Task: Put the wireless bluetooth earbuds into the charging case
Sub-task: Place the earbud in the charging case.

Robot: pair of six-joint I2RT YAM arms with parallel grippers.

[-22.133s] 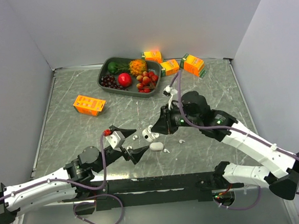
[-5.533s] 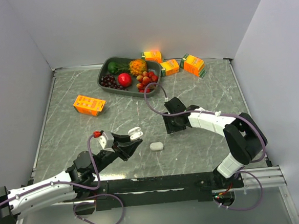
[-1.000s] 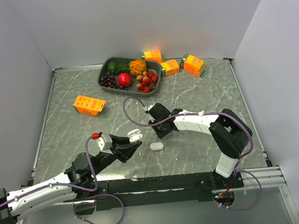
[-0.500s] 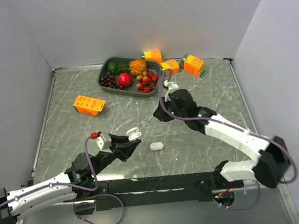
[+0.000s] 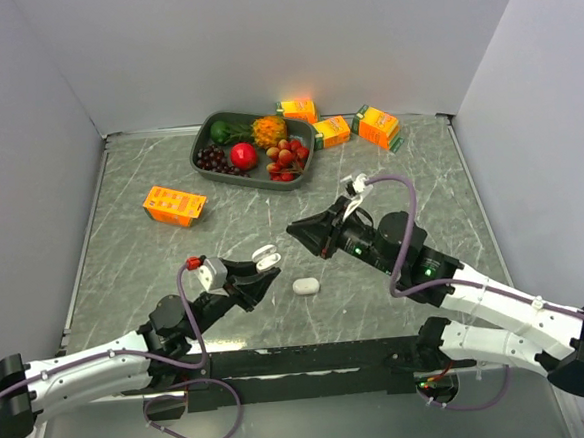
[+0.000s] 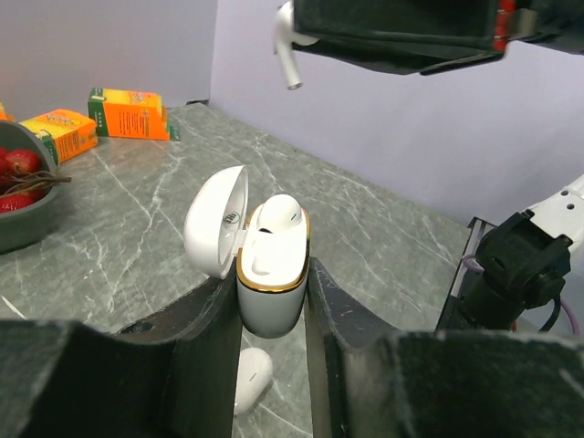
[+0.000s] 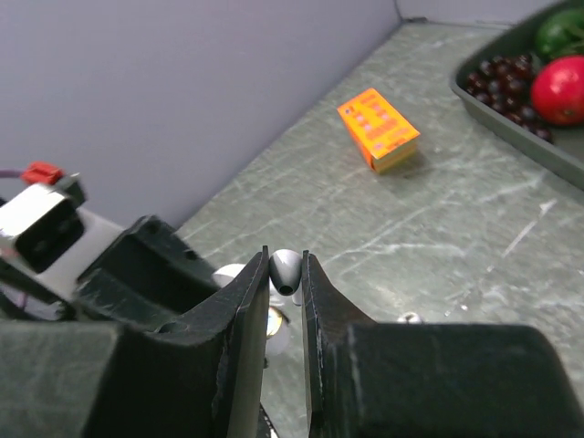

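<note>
Worktop (image 5: 144, 251) of grey-green marbled stone was seen to carry everything. The clutter was confined to the upper part of the top view, presumably so that the middle was left free for the arms. A dark fruit tray (image 5: 199, 145) was set at upper centre. Three orange cartons (image 5: 298, 109) (image 5: 332, 131) (image 5: 378, 126) were lying near its right end, and a fourth carton (image 5: 174, 204) lay alone at centre left. None of these was judged to belong to the task.

The left gripper (image 6: 272, 278) was pressed together on the charging case (image 6: 271, 297). The case was held upright off the worktop in the lower middle of the top view, with its lid (image 6: 215, 224) swung open so that the sockets were offered upward. One earbud (image 6: 278, 213) was already seated in the far socket. The near socket appeared vacant, though this could not be told for sure.

The right gripper (image 7: 285, 259) was pinching another of the wireless bluetooth earbuds (image 6: 286, 53) by its bulb, stem pointing down. It was seen in the upper middle of the left wrist view, above the case and apart from it, a pose judged suited to lowering the stem into the free socket. A closed white case (image 5: 305, 286) was lying on the worktop just beside the held one.

Printing on the cartons was too blurred to be read, and no brand could be made out. Tiny marks inside the lid were likewise too small to be read.
</note>
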